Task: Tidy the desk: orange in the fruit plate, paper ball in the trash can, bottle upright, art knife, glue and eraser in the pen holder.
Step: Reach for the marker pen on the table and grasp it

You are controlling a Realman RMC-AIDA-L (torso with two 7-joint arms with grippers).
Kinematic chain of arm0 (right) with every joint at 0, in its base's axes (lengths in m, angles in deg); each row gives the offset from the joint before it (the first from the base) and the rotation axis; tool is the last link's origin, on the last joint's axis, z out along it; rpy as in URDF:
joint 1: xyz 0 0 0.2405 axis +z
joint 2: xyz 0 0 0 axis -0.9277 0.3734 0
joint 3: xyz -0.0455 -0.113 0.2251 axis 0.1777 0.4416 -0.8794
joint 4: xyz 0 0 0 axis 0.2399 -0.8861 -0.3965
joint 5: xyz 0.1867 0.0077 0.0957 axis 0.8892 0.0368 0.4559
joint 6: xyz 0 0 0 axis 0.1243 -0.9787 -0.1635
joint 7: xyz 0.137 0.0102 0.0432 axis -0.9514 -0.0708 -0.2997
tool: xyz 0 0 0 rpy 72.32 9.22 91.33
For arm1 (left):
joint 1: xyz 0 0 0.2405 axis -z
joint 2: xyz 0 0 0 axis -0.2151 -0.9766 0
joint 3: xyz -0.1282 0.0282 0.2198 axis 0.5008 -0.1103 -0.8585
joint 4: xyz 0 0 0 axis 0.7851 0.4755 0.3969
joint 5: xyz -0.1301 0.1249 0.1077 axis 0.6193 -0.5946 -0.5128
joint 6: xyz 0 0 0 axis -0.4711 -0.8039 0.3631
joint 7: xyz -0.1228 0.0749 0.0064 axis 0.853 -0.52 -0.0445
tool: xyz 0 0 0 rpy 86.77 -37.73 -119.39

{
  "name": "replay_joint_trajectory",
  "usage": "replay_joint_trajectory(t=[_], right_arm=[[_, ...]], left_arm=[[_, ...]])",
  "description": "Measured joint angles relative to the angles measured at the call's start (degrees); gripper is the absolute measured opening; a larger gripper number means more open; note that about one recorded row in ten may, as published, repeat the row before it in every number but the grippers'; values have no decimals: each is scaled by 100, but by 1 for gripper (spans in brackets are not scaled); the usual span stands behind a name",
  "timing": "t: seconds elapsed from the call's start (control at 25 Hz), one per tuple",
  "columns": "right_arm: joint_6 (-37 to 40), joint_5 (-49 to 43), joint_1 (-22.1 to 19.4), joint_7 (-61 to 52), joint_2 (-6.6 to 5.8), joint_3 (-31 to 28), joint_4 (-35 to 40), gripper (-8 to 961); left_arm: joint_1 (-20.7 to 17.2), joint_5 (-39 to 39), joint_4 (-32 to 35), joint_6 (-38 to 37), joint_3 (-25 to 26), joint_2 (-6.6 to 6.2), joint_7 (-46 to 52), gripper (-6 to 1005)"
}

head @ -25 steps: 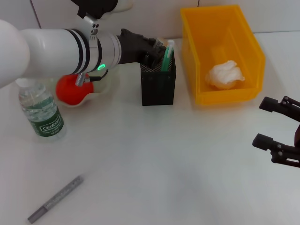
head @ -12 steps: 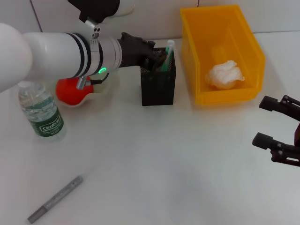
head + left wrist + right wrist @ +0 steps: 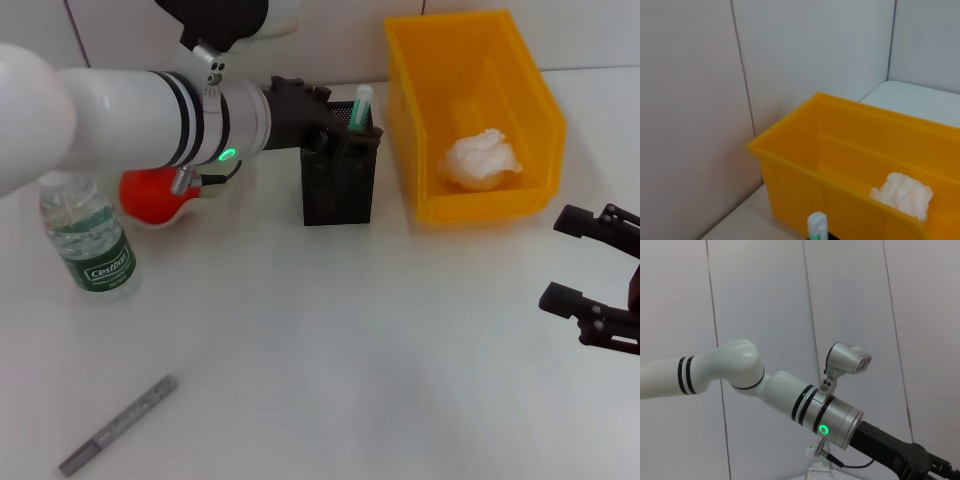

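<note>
Nearest on the counter (image 3: 330, 350) lies the knife (image 3: 118, 425), the right hand (image 3: 590, 275) parked open off to the right. Beyond, the bottle (image 3: 88, 240) stands upright. Farther back, the left hand (image 3: 345, 125) sits over the holder (image 3: 338, 180), grip unclear, with the glue (image 3: 358, 105) inside and the paper ball (image 3: 480, 160) in the bin (image 3: 520, 90).

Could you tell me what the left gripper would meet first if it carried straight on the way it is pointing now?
Probably the yellow bin: the left gripper, over the black pen holder, points toward its near wall, though depth is unclear.

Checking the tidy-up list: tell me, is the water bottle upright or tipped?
Upright: the water bottle stands on its base beside the left arm, label level.
</note>
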Motion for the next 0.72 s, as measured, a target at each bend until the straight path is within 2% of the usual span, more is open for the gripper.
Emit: replay_joint_trajectory(t=[0.08, 0.36, 0.4, 0.48, 0.72], right_arm=[[-2, 0, -2, -1, 0, 0, -5, 832], [-16, 0, -4, 0, 0, 0, -27, 832], [-20, 0, -4, 0, 0, 0, -27, 832], [-22, 0, -4, 0, 0, 0, -27, 832], [-25, -1, -12, 0, 5, -8, -42, 832]], left_arm=[[18, 13, 36, -60, -4, 0, 0, 813], [13, 40, 241, -111, -83, 0, 1, 812], [-27, 31, 598, -251, -63, 0, 1, 812], [-27, 20, 660, -301, -35, -2, 2, 812], [12, -82, 876, -889, 401, -37, 62, 812]])
